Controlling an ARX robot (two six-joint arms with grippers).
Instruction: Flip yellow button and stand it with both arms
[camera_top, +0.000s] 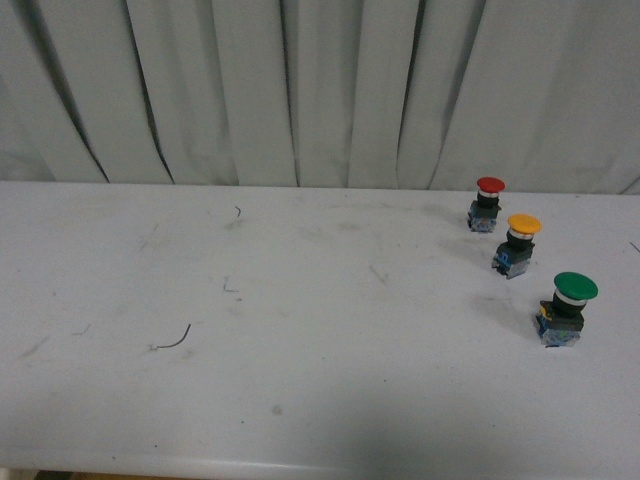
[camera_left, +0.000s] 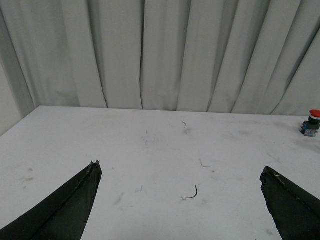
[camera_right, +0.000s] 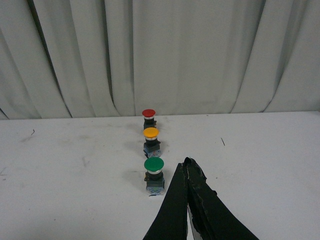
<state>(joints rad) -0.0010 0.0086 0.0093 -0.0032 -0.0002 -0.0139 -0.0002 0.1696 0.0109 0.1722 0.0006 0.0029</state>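
The yellow button (camera_top: 519, 245) stands straight up on the white counter (camera_top: 300, 340), far over on the right side. Its round yellow-orange cap points up and its dark blocky base with a bit of blue sits flat on the counter. So its long line runs up and down.

It is the middle one in a slanting row of three. The red button (camera_top: 487, 204) stands just beyond it, farther away and a little to the left. The green button (camera_top: 566, 308) is nearer to me and a little to the right, and it looks bigger. All three stand upright with small gaps between them.

My right gripper (camera_right: 187, 170) is squeezed shut with nothing in it. Its two black wedge fingers press together to a point. In the right wrist view the tip is well short of the green button and high above the counter, and the yellow button (camera_right: 151, 140) is farther off, past the green one. The gripper touches no button.

My left gripper (camera_left: 180, 172) is spread wide and holds nothing. It points level toward the bare left part of the counter, from short of its near edge, well apart from the yellow button.

The counter is smooth and white with gray scuffs and a thin curved dark mark (camera_top: 175, 340). Behind it hangs a pale curtain (camera_top: 300, 90) with long soft folds.
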